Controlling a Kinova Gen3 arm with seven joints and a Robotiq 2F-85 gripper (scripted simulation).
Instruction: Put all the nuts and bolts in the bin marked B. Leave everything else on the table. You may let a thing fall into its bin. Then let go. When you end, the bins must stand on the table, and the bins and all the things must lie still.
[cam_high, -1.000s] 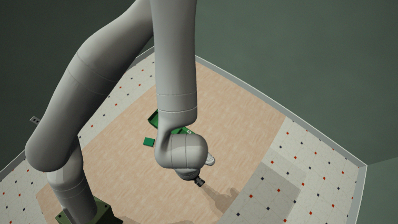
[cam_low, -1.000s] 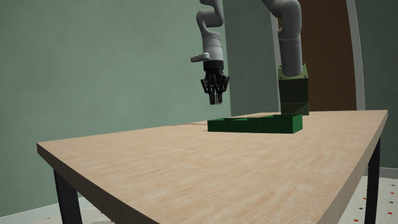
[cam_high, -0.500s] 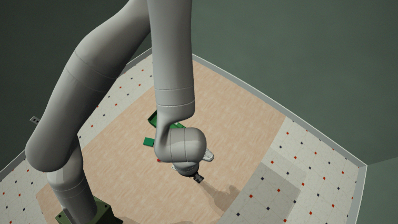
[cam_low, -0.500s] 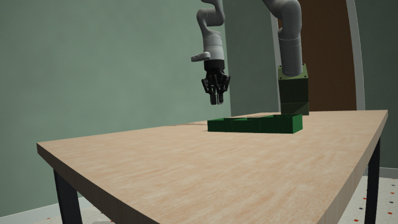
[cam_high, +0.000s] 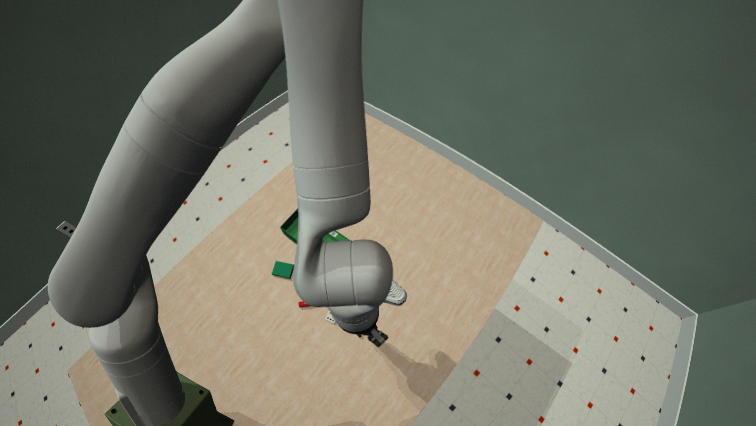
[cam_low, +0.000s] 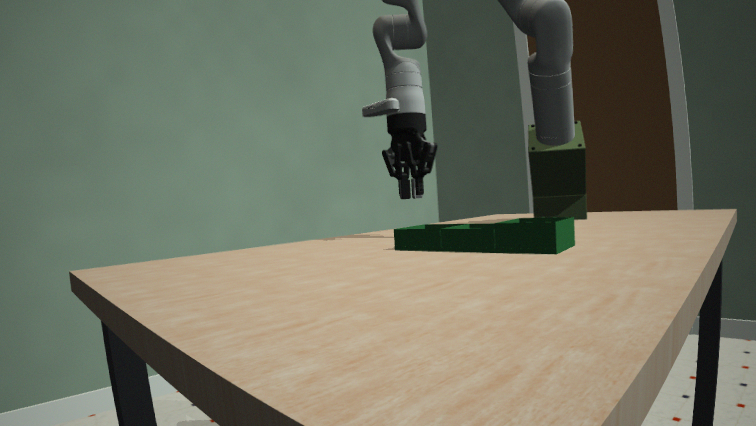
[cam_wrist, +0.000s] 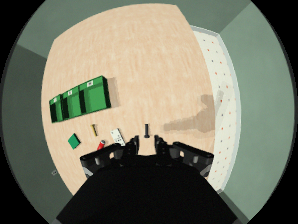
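Note:
My gripper (cam_high: 376, 336) (cam_low: 411, 193) (cam_wrist: 146, 140) hangs high above the table, fingers pointing down, narrowly open with nothing between them. In the wrist view a small dark bolt (cam_wrist: 145, 128) lies on the wood straight below, just beyond the fingertips. A row of three green bins (cam_wrist: 80, 99) (cam_low: 484, 235) stands on the table to the left in the wrist view; my arm hides most of it in the top view (cam_high: 289, 226). I cannot read the bin marks.
Small things lie between the bins and the bolt: a green square tile (cam_wrist: 73, 140) (cam_high: 283, 269), a small yellow piece (cam_wrist: 93, 129), a red piece (cam_wrist: 101, 145) (cam_high: 304, 304) and a white piece (cam_wrist: 117, 135). The arm's green base block (cam_low: 558, 174) stands behind the bins.

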